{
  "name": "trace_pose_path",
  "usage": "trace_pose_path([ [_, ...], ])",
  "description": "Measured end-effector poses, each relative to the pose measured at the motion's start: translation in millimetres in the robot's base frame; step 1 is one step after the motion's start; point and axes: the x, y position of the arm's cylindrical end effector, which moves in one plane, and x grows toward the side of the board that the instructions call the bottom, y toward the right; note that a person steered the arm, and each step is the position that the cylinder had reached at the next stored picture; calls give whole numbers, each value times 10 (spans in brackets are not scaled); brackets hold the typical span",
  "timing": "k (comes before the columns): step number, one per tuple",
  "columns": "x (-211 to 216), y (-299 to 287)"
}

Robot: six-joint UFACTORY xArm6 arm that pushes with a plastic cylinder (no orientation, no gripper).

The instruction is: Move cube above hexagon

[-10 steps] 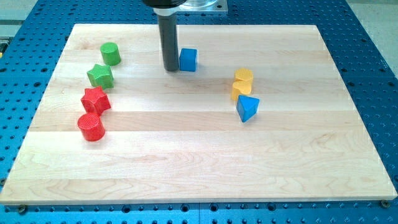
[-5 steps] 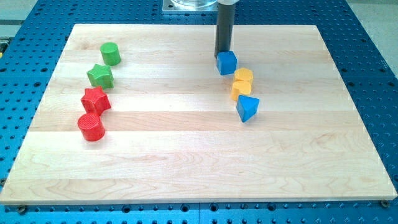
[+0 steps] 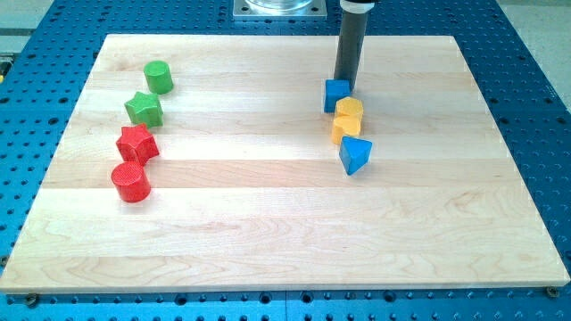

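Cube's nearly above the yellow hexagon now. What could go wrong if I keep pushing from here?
1. The blue cube looks to be touching the yellow hexagon; more push would probably shove the hexagon toward the other yellow block right below it.
2. My tip sits at the cube's upper right edge, so an off-centre push may spin the cube or slip it off to the view's left.

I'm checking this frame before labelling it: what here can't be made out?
- My tip: its very end sits at the blue cube; contact cannot be confirmed in this one view.
- Rod's upper part: cut off by the view's top edge.
- Two yellow blocks: pressed together, so which is the hexagon is unclear.
- Blue block below them: shape uncertain.
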Motion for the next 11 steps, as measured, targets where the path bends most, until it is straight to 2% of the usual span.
trace_pose_path([
  [1, -6, 22],
  [2, -149, -627],
  [3, 291, -757],
  [7, 307, -316],
  [8, 289, -451],
  [9, -156, -369],
  [10, -324, 97],
  [11, 112, 426],
])
